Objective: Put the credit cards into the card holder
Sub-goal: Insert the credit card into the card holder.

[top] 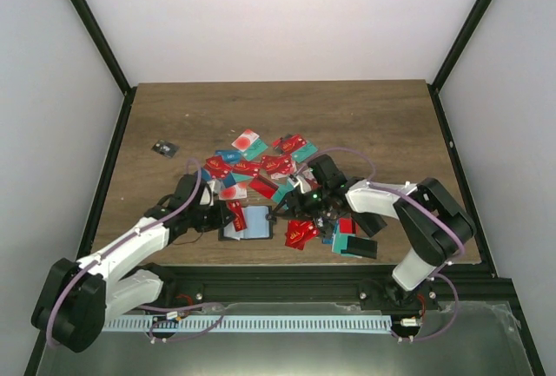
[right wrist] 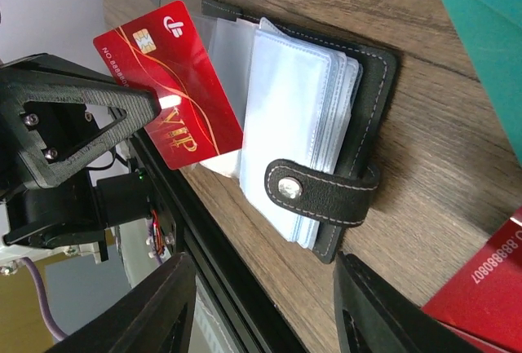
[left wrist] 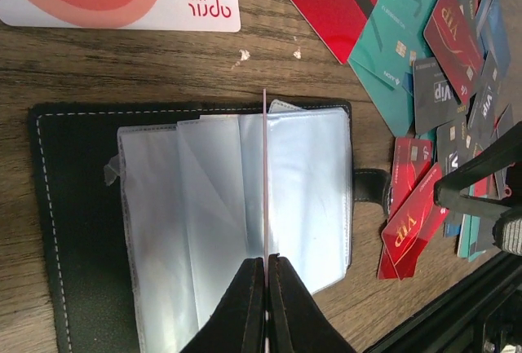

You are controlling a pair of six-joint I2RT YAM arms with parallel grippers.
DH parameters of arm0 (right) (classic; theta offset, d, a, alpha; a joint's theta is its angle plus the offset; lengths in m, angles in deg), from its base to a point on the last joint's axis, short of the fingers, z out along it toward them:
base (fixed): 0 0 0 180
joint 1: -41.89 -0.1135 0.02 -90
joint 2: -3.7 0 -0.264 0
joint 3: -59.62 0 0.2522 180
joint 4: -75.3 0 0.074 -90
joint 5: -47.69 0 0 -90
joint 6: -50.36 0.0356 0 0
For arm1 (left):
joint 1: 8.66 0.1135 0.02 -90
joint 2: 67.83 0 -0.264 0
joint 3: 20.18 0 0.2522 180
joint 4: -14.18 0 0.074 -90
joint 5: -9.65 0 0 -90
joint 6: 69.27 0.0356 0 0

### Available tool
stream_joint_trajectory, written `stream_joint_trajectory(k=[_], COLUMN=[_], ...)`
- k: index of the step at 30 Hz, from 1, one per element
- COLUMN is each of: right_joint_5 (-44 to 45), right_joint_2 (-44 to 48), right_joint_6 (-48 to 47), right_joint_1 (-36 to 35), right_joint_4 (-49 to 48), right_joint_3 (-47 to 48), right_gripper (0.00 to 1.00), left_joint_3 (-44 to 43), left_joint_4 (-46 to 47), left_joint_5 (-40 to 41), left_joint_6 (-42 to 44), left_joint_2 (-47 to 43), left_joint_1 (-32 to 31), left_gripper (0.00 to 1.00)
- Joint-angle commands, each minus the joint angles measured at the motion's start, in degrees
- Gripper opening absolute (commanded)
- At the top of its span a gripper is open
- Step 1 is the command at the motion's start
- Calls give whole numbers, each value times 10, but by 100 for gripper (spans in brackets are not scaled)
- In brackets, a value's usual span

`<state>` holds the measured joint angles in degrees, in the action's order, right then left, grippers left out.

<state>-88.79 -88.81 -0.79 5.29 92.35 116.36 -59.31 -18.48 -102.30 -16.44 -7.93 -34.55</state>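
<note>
Mostly the wooden table (top: 174,115) carries a loose heap of credit cards (top: 278,165), red, teal and blue, spread from its middle toward the near edge. Just left of the middle, close to the near edge, the card holder (top: 252,224) lies opened flat. Its long axis runs along that edge, its clear pockets face up, and its clasp tab (right wrist: 318,194) sticks out on the side toward the right arm.

One red card (right wrist: 175,84) stands on edge over the pockets, tilted, chip end uppermost. Whether its lower edge has entered a pocket I cannot tell.

The left pincer (left wrist: 267,267) is clamped narrow on the middle of that card's long side. The right pincer (right wrist: 263,271) hangs beside the clasp tab, fingers apart with nothing between them.
</note>
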Motion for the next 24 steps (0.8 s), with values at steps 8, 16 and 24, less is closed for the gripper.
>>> stream_joint_trajectory(k=[8, 16, 24], right_joint_5=[-16, -24, -26], right_joint_2=[-42, -59, -68], right_joint_6=[2, 13, 17], right_joint_1=[-4, -4, -4], right_joint_4=[-32, -52, -59], right_joint_3=[-2, -19, -29], right_gripper=[46, 43, 42], left_joint_3=[23, 39, 41], left_joint_4=[57, 93, 107], left_joint_5=[-37, -67, -84], left_joint_6=[3, -10, -23], left_joint_2=[18, 16, 12], left_joint_1=[2, 2, 2], left_gripper=[4, 4, 4])
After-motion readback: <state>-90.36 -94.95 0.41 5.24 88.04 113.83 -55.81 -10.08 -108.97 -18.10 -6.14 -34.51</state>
